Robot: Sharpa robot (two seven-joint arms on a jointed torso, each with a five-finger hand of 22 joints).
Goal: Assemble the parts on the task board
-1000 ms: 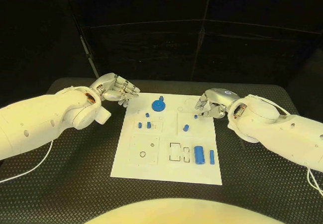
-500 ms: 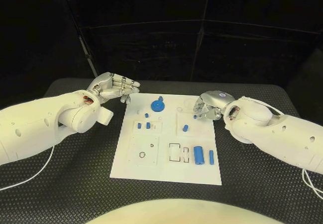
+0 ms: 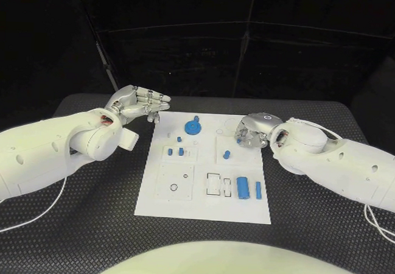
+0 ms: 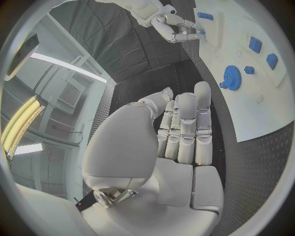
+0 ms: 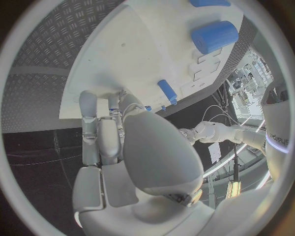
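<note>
Parts (image 3: 243, 188) lie loose on the board (image 3: 203, 210); right hand (image 3: 251, 131), fingers curled, a small blue part at the fingertips, at its far right corner, could scatter them. Left hand (image 3: 139, 103) is held with fingers close together, empty.

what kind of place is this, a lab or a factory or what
Probably a robotics lab test cell: a white task board on a black table, dark curtains behind, and ceiling strip lights in the left wrist view.
</note>
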